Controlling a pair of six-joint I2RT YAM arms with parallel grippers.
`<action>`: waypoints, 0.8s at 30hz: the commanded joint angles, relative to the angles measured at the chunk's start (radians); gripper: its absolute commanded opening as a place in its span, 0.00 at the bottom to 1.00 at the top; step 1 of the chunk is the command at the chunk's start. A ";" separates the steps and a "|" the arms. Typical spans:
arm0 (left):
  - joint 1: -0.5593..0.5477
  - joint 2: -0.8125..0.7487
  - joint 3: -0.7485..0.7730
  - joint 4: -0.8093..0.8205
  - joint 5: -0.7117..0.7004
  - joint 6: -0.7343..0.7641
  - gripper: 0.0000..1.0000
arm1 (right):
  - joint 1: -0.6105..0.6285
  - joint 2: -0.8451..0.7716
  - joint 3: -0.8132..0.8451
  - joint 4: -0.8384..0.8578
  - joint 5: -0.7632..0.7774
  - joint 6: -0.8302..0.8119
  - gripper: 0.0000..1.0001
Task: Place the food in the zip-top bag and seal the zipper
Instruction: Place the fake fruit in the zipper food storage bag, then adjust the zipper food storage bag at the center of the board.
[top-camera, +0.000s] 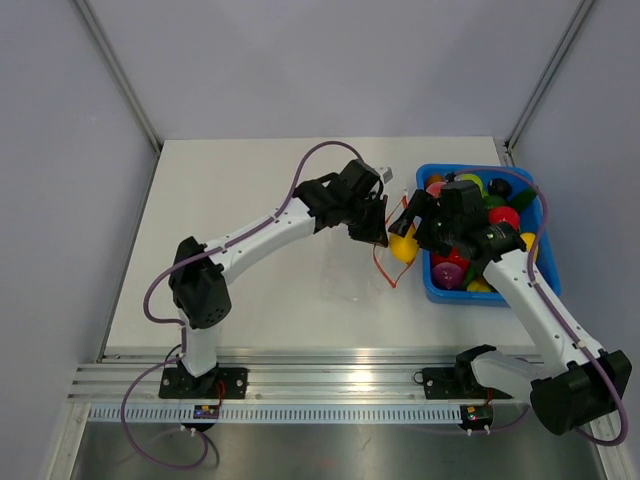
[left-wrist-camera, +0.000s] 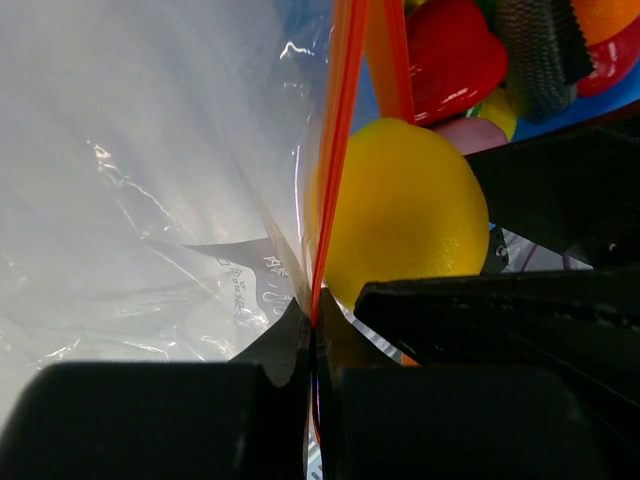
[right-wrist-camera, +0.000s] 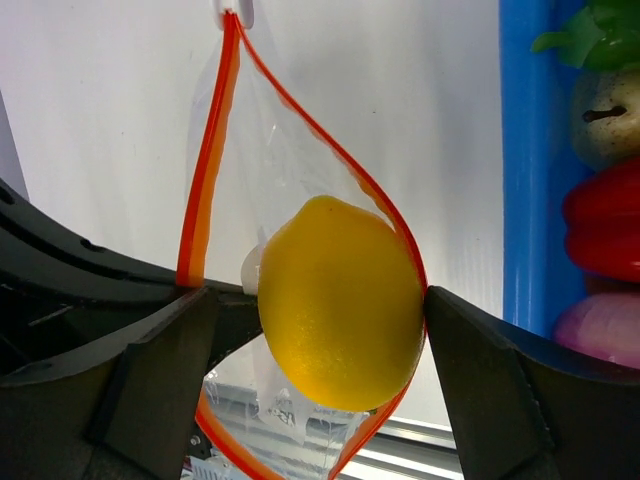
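1 lemon (right-wrist-camera: 340, 300) in bag (right-wrist-camera: 262, 150) mouth, right hand (right-wrist-camera: 320, 300) spread around it

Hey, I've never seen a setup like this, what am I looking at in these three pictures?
These are two robot arms bolted to a white table. One picture looks down from above; the other two come from a camera on each wrist. The left fingers pinch the orange zipper of a clear bag, holding it up. The right fingers stand open around a yellow toy lemon in the bag's mouth. More toy food fills the blue bin.
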 joint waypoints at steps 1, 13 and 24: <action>0.011 -0.061 -0.013 0.075 0.079 -0.019 0.00 | 0.009 -0.032 0.060 -0.024 0.053 -0.021 0.91; 0.025 -0.096 -0.061 0.109 0.116 -0.021 0.00 | 0.007 -0.078 0.029 -0.048 0.124 -0.001 0.67; 0.043 -0.142 -0.093 0.112 0.110 -0.016 0.00 | 0.009 -0.017 -0.049 -0.025 0.081 -0.018 0.56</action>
